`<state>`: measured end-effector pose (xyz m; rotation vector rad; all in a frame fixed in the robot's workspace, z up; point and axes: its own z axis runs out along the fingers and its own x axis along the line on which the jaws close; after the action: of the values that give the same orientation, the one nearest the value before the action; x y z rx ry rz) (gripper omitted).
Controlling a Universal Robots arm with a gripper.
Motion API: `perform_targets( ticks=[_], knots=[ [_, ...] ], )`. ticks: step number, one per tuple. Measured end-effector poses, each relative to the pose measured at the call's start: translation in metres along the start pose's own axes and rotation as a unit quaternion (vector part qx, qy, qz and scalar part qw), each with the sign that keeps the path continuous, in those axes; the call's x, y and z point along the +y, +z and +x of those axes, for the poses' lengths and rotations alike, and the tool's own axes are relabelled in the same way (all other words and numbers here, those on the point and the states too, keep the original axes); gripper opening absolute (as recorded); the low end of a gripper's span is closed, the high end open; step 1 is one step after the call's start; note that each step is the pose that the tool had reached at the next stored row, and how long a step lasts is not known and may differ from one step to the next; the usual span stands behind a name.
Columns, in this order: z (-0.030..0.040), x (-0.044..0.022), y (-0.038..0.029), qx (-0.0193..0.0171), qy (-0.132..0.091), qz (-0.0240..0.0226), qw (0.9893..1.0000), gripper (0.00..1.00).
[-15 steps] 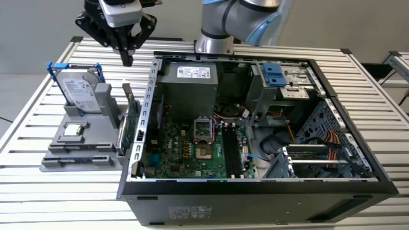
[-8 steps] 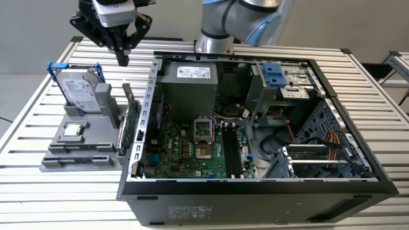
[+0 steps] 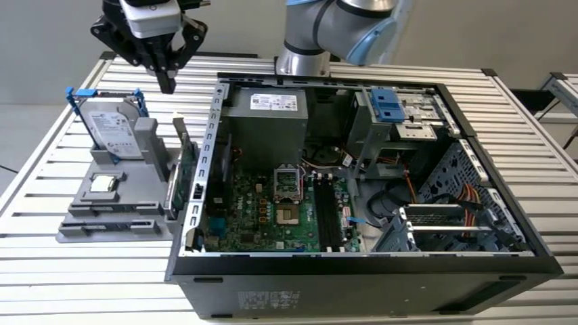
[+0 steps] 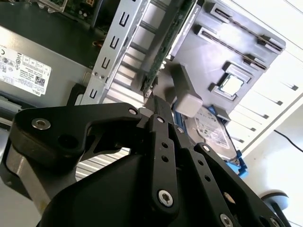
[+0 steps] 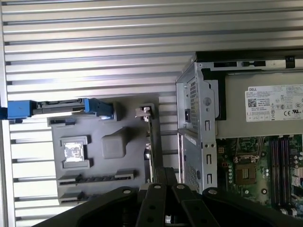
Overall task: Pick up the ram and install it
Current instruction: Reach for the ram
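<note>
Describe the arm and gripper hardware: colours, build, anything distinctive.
The arm is a silver-grey tube with light blue joint caps. The gripper is matte black. Its fingers are flat bar linkages pinned with silver screws, tapering to narrow tips. It hangs from a white and silver wrist block.

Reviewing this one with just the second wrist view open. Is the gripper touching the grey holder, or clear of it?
Observer: Clear. In the exterior view the gripper hangs above the grey holder, on the exterior view's left of the case, touching nothing.
Operator: Is that case open?
Observer: Yes; the exterior view shows the motherboard exposed, processor socket included.
Operator: And the mounting?
Observer: The arm's base stands on the slatted table at the case's far side in the exterior view.
</note>
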<state>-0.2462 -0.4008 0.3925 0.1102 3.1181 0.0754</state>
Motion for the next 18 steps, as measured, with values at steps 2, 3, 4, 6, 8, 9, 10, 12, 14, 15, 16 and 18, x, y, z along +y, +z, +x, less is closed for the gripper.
perform_targets(
  ticks=[2, 3, 4, 6, 8, 9, 10, 12, 14, 15, 16, 18],
  knots=[
    [0.0024, -0.0002, 0.0, 0.0, 0.0, 0.0, 1.0, 0.0],
    [0.0036, -0.0003, -0.0001, 0.0, 0.0, 0.0, 1.0, 0.0],
    [0.0049, -0.0005, -0.0001, 0.0, 0.0, 0.0, 1.0, 0.0],
    [0.0074, -0.0007, -0.0001, 0.0, 0.0, 0.0, 1.0, 0.0],
    [0.0099, -0.001, -0.0002, 0.0, 0.0, 0.0, 1.0, 0.0],
    [0.0113, -0.0011, -0.0002, 0.0, 0.0, 0.0, 1.0, 0.0],
    [0.0127, -0.0012, -0.0003, 0.0, 0.0, 0.0, 1.0, 0.0],
    [0.0155, -0.0014, -0.0003, 0.0, 0.0, 0.0, 1.0, 0.0],
    [0.0182, -0.0017, -0.0004, 0.0, 0.0, 0.0, 1.0, 0.0],
    [0.0194, -0.0018, -0.0004, 0.0, 0.0, 0.0, 1.0, 0.0],
    [0.0208, -0.0019, -0.0005, 0.0, 0.0, 0.0, 1.0, 0.0],
    [0.0235, -0.0022, -0.0005, 0.0, 0.0, 0.0, 1.0, 0.0]
  ],
)
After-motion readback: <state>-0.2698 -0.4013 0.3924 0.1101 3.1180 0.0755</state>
